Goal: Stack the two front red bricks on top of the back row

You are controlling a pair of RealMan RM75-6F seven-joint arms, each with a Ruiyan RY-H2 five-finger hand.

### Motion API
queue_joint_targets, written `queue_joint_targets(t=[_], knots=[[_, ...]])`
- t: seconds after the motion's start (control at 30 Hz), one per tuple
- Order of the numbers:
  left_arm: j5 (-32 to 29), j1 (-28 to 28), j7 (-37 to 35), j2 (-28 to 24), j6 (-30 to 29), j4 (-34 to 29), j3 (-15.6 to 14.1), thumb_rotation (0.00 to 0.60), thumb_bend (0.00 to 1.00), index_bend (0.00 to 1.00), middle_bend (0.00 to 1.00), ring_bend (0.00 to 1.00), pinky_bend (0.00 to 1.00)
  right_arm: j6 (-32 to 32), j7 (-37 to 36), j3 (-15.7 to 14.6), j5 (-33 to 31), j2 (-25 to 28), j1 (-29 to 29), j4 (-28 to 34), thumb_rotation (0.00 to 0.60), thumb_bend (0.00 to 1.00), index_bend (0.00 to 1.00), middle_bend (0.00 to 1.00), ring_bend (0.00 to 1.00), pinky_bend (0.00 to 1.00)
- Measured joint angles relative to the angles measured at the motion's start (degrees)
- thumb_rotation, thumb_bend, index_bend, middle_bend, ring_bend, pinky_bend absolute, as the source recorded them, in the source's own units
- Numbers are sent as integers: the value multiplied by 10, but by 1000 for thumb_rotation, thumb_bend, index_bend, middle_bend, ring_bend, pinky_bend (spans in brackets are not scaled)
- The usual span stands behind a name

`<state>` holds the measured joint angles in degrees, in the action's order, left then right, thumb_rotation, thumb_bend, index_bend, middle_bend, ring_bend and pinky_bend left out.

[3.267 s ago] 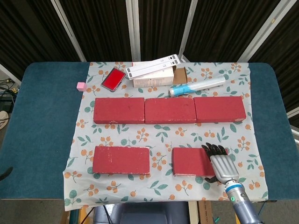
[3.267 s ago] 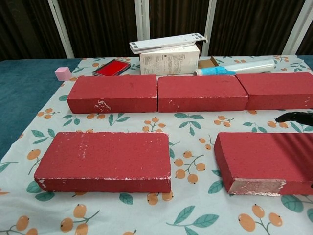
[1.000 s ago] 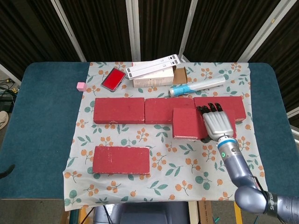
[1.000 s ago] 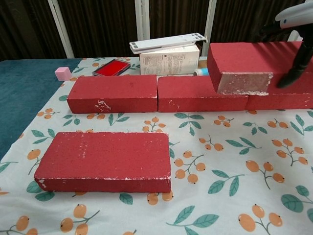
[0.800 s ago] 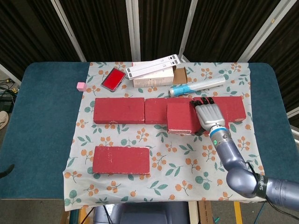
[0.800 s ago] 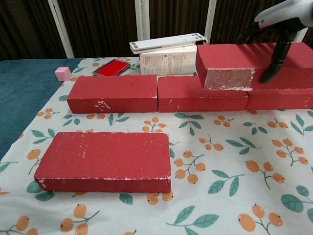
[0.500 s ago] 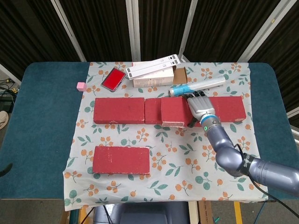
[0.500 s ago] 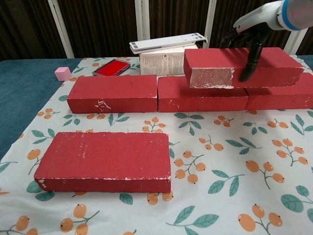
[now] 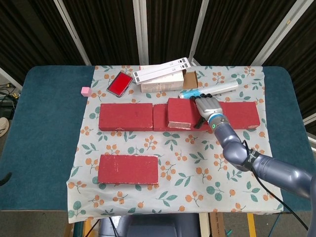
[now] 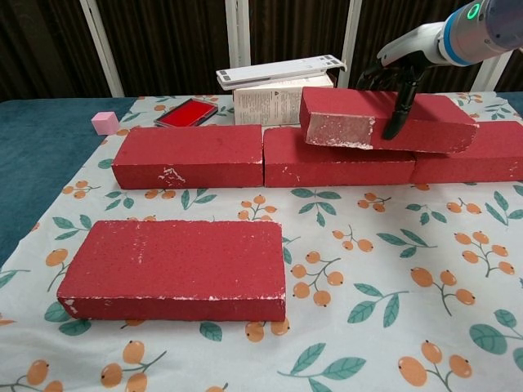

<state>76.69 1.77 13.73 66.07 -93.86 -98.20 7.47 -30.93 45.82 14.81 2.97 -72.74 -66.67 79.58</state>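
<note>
My right hand (image 9: pixel 207 106) grips a red brick (image 9: pixel 181 113) from above, thumb on its front face. In the chest view this brick (image 10: pixel 351 116) hangs slightly tilted just over the middle back brick (image 10: pixel 327 167) and part of the right back brick (image 10: pixel 486 155), under the hand (image 10: pixel 398 73). I cannot tell whether it touches them. The left back brick (image 9: pixel 126 117) lies uncovered. The other front brick (image 9: pixel 128 169) lies flat at the near left of the floral cloth (image 9: pixel 187 163). My left hand is out of both views but for a black fingertip at the left edge of the head view.
Behind the back row lie a white box with a white strip on top (image 9: pixel 163 79), a red flat case (image 9: pixel 119 83) and a clear tube with a blue end (image 9: pixel 210 91). A small pink cube (image 9: pixel 85 91) sits on the teal table (image 9: pixel 44 128) at the left.
My right hand has carried the brick from the front right up and back to the left, over the middle of the back row. The brick now tilts lower toward the bricks beneath.
</note>
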Motion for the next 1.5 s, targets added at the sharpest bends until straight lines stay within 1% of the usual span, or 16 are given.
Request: queue_joint_targets(t=[0.37,0.73,1.13,1.5], knots=[[3,3,32,11,-13,-9,-4,600,5,0,0,0,87,51,-63,-17,81,-14,7,-72,600,153,417,312,52,0],[5,8,52,18,-28,-17,-4,600,5,0,0,0,87,97,-133,-19,166,-31,15,-124,600,153,418,312,53,0],[3,9,54,19,-29,-18,-3,600,6,0,0,0,87,116,-207,-18,243,-50,23,-157,600,153,418,312,52,0],[1,9,57,20,-28,-17,-2,600,5,0,0,0,87,121,-253,-27,283,-60,27,-177,600,153,418,312,52,0]])
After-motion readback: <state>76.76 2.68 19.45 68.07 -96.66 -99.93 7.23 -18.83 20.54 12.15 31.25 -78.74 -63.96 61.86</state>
